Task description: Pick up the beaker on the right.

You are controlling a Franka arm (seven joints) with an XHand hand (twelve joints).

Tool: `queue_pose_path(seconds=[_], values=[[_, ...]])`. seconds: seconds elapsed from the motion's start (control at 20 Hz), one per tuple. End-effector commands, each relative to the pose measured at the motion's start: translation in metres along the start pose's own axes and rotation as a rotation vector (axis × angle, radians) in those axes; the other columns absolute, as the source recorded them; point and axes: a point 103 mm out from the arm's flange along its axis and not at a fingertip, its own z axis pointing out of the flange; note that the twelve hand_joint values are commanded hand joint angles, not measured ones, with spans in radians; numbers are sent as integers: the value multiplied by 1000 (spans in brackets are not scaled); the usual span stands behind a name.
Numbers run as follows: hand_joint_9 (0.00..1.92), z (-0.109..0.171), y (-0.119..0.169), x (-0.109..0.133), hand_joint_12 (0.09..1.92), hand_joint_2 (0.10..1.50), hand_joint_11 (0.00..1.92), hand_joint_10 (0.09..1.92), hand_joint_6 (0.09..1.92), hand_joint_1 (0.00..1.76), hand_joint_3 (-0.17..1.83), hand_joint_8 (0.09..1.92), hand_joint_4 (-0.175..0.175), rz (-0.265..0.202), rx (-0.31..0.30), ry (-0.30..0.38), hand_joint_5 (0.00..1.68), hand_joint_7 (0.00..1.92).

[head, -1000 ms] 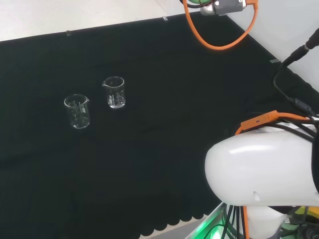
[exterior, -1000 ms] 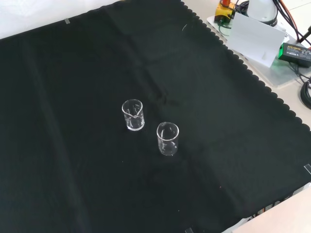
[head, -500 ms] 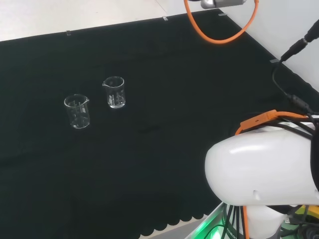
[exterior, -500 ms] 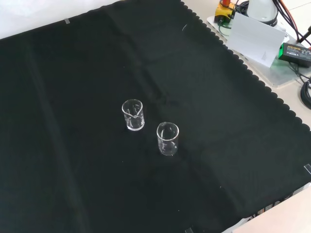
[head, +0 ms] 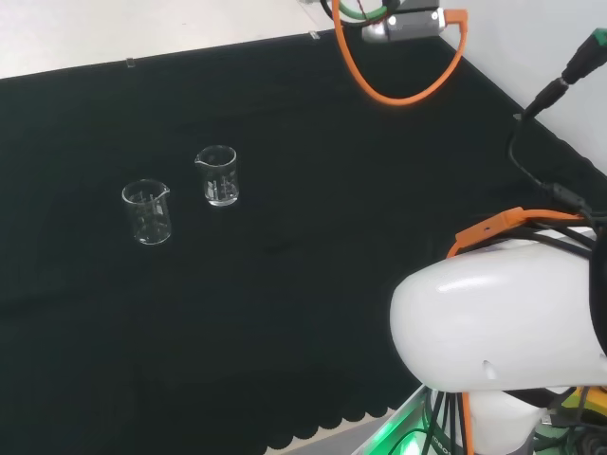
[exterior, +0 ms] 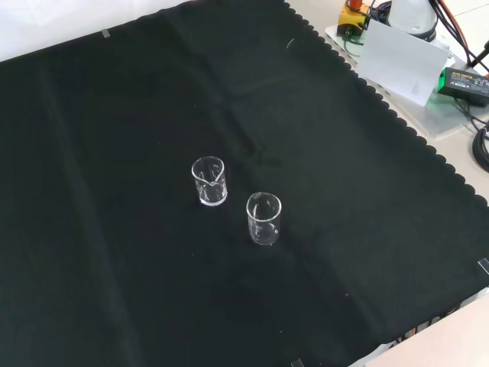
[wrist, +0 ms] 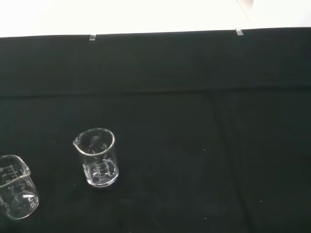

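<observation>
Black cloth [exterior: 367, 229] w/ two empty beakers mid-bench, upright, apart; my target, right beaker [head: 217, 175] in head view, at 2 o'clock of its neighbour [head: 147, 211], untouched. Fingers: can't tell.

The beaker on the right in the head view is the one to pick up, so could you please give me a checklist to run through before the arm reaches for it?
1. Target beaker stands upright on the black cloth: ok.
2. Target looks empty in the wrist view: ok.
3. Gap to the other beaker: apart, not touching, but close: ok, with care.
4. Cloth between the arm and the target free of other ware: ok.
5. Hand open and ready: cannot tell.
6. Hand lined up over the target: cannot tell.
</observation>
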Motion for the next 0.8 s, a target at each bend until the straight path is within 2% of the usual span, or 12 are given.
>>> queue_pose_path(seconds=[0.05, 0.4, 0.8], values=[[383, 38, 22, -4, 953, 1227, 0, 87, 87, 378, 137, 87, -25, -22, 8, 63, 225, 271], [381, 86, 71, -20, 942, 1202, 0, 87, 87, 406, 133, 87, -26, -97, 11, 109, 226, 267], [381, 140, 118, -43, 933, 1181, 0, 87, 87, 429, 131, 87, -28, -134, 30, 183, 222, 265]])
